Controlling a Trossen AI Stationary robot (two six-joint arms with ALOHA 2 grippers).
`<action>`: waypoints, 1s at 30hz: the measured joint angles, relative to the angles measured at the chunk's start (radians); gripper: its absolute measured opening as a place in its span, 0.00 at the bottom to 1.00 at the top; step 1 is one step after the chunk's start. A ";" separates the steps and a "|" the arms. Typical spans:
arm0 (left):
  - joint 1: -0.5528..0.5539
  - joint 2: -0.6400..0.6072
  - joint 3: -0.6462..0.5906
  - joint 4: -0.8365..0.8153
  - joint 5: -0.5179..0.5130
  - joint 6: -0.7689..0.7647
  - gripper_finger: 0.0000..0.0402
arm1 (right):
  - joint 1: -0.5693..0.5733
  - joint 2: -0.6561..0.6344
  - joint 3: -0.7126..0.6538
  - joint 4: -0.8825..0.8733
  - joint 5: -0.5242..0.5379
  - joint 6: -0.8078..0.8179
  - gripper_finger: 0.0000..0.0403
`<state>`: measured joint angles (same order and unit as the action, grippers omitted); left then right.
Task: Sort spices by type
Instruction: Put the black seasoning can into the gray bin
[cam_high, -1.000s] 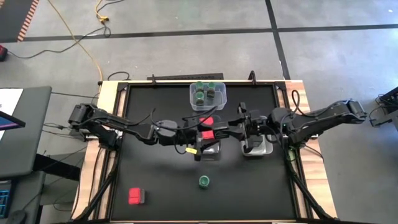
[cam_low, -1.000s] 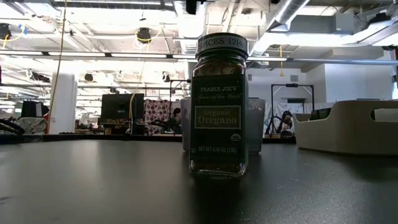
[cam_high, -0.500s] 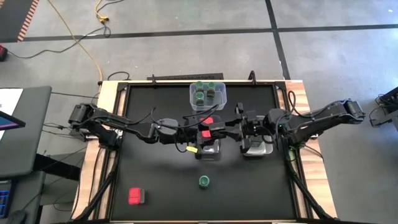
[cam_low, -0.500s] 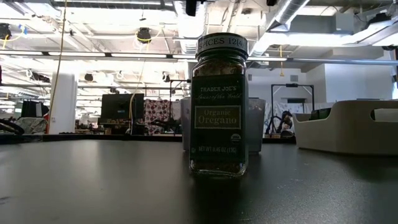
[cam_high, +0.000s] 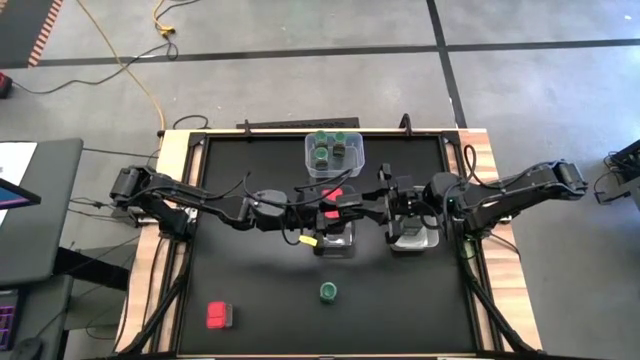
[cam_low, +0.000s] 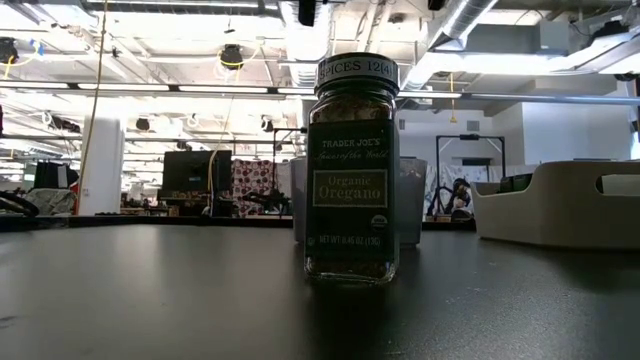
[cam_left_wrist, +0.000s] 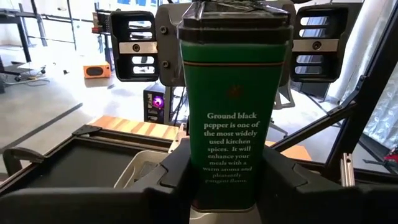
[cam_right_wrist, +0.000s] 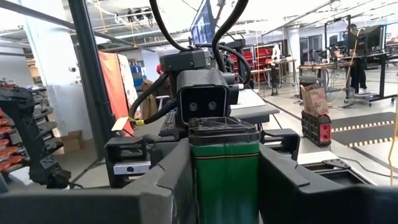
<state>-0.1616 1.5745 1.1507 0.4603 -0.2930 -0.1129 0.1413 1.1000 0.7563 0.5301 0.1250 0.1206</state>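
now | pepper tin (cam_left_wrist: 235, 106): green, white lettering, dark rim; left jaws and right jaws both clamp it

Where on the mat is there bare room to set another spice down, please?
Most free: the near strip between the red tin and the green-lidded jar, and the near right corner beyond that jar. Crowded: mid-table, where both grippers meet above two tubs, and the far tub.

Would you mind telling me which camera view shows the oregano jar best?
The low view is best: the oregano jar stands upright close to the camera, with its label readable. The high view shows only its green lid from above, apart from both arms. Neither wrist view shows it.
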 joint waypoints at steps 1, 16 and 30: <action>0.000 0.000 0.000 0.000 0.000 0.001 0.29 | 0.000 0.000 0.000 0.000 0.001 0.002 0.40; 0.000 0.001 -0.001 -0.003 -0.001 0.003 0.29 | 0.000 0.000 0.000 -0.018 0.006 0.005 0.47; 0.000 -0.010 -0.001 -0.035 -0.001 0.019 0.29 | -0.005 -0.056 0.000 -0.028 0.007 -0.066 0.68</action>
<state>-0.1616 1.5649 1.1496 0.4255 -0.2935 -0.0935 0.1360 1.0442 0.7563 0.5022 0.1322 0.0547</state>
